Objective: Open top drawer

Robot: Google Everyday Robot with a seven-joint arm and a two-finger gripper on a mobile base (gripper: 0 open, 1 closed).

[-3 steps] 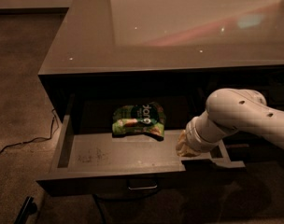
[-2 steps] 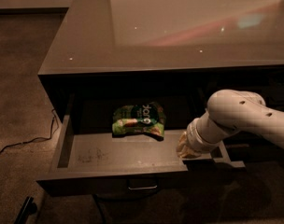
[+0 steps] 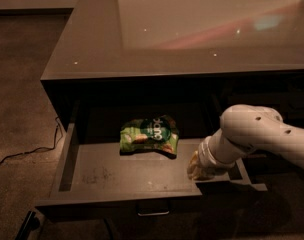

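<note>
Top drawer [image 3: 107, 176] is standing open, holding 1 green bag [image 3: 149, 136]; pincer [image 3: 198, 168] is sitting at drawer's right front corner, grip state unclear.

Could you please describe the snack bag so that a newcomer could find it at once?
Start at the dark, glossy-topped cabinet and look at its top drawer, which stands pulled out. The snack bag lies on the drawer's grey floor near the back, left of the robot's claw, which is at the drawer's right front corner. It is the only green, printed thing there.
</note>
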